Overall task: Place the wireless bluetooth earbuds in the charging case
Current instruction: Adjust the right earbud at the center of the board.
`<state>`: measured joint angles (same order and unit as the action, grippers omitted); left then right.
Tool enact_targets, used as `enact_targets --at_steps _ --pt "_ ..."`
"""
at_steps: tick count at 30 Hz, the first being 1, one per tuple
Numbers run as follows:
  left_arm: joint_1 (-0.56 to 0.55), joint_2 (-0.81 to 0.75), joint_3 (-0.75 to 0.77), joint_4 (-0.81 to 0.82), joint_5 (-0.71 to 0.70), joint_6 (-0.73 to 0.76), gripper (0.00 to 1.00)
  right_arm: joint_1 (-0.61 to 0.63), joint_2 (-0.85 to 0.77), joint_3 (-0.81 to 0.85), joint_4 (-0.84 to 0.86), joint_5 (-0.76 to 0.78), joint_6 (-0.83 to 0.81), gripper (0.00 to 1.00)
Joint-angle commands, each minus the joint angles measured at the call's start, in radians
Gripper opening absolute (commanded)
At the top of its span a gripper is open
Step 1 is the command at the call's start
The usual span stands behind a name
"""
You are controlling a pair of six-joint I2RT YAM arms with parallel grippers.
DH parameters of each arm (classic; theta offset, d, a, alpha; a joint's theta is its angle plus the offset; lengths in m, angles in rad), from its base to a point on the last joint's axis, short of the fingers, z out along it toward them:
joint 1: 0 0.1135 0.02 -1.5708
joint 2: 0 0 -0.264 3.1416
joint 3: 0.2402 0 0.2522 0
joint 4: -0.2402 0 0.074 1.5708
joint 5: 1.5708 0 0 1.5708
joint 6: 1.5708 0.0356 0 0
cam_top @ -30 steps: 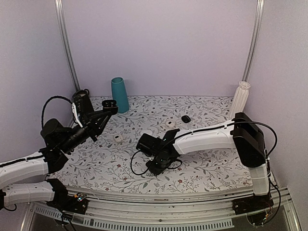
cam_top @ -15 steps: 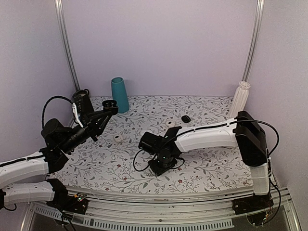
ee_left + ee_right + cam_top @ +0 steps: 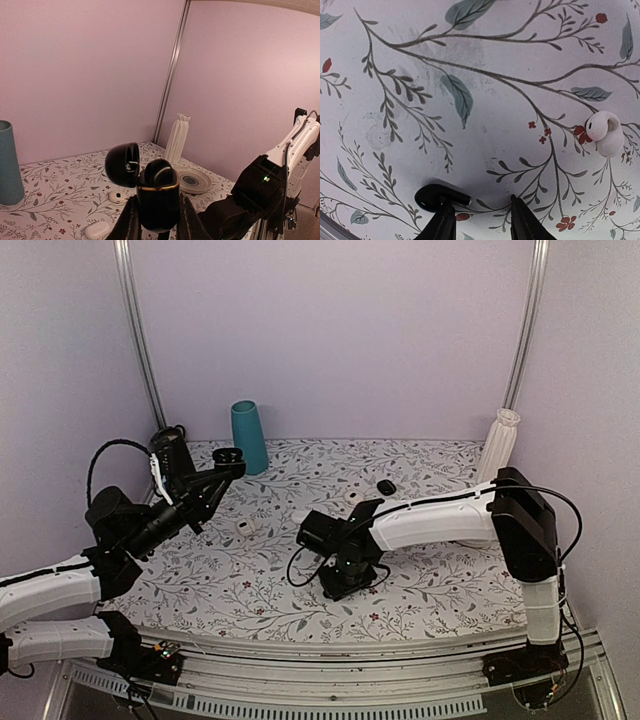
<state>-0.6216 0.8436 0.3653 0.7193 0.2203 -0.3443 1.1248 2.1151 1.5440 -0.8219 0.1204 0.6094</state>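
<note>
My left gripper (image 3: pixel 158 220) is shut on the black charging case (image 3: pixel 158 197), held upright in the air with its lid (image 3: pixel 122 164) hinged open to the left. A dark rounded shape with a pale streak sits in the case's mouth; I cannot tell what it is. In the top view that case (image 3: pixel 231 455) hangs over the table's far left. One black earbud (image 3: pixel 436 195) lies flat on the floral table. My right gripper (image 3: pixel 480 210) stands open just above it, its left fingertip (image 3: pixel 445 214) touching the earbud's stem. In the top view the right gripper (image 3: pixel 345 575) points down near the table's middle front.
A white earbud (image 3: pixel 604 131) lies to the right of the right gripper. A teal cup (image 3: pixel 248 437) and a white vase (image 3: pixel 499 445) stand at the back. Two white cases (image 3: pixel 245 528) (image 3: pixel 354 496) and a black oval lump (image 3: pixel 386 487) lie mid-table. A striped plate (image 3: pixel 192 180) sits near the vase.
The right arm has shifted a little to the right over the table and its jaws have opened wider. The left arm and the case have not moved.
</note>
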Motion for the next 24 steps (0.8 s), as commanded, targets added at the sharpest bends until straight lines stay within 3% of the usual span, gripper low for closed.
enact_targets --at_steps 1,8,24 --pt "-0.003 -0.012 0.001 0.016 0.001 0.003 0.00 0.021 -0.055 -0.012 0.050 -0.012 -0.071 0.38" --pt "-0.003 -0.009 0.008 0.011 0.004 0.002 0.00 0.040 -0.076 -0.038 0.081 -0.003 -0.199 0.38" --pt "-0.004 -0.012 0.014 0.001 0.004 0.001 0.00 0.044 -0.048 -0.030 0.099 -0.033 -0.227 0.37"
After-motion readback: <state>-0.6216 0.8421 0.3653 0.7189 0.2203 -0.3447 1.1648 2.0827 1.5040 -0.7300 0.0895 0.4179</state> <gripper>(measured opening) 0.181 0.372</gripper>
